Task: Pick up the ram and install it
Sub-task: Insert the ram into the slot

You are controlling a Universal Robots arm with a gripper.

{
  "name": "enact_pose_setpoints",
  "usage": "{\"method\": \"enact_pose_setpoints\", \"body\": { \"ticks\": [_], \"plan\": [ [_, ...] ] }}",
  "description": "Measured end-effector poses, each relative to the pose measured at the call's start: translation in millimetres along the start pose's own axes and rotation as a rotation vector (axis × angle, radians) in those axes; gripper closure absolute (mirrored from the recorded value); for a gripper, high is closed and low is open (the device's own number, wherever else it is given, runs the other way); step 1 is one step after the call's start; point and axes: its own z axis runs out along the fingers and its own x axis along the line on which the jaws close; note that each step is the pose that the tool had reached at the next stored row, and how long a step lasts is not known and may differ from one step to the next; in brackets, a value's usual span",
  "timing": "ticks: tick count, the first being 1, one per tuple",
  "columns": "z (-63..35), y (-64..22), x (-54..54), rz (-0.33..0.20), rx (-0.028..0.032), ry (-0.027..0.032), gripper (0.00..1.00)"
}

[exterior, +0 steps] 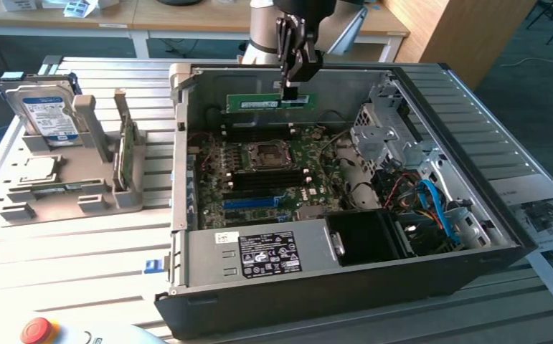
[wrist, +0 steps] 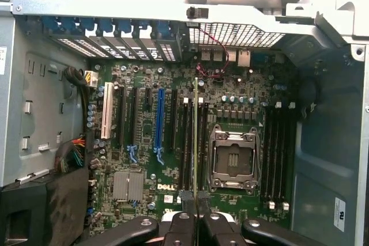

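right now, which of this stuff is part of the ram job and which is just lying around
In the job: ram, held by the shut pincer; motherboard in the open computer case.
Lying about: hard drive, processor chip, grey holder, red button.

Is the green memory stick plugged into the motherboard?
No, the ram is held by the gripper in the air above the motherboard.

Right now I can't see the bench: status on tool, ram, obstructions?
Tool shut on the ram. Ram hanging over the motherboard, edge along the memory slots, not seated. Nothing visible between ram and slots.
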Motion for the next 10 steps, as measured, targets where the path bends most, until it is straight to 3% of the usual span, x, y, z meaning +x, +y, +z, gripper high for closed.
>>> {"method": "enact_pose_setpoints", "body": {
  "ticks": [6, 10],
  "plan": [
    [0.0, -0.1, 0.0, 0.0, 0.0, 0.0, 0.88],
    [-0.1, -6.4, 1.5, 0.0, -0.0005, 0.0, 0.88]
  ]
}}
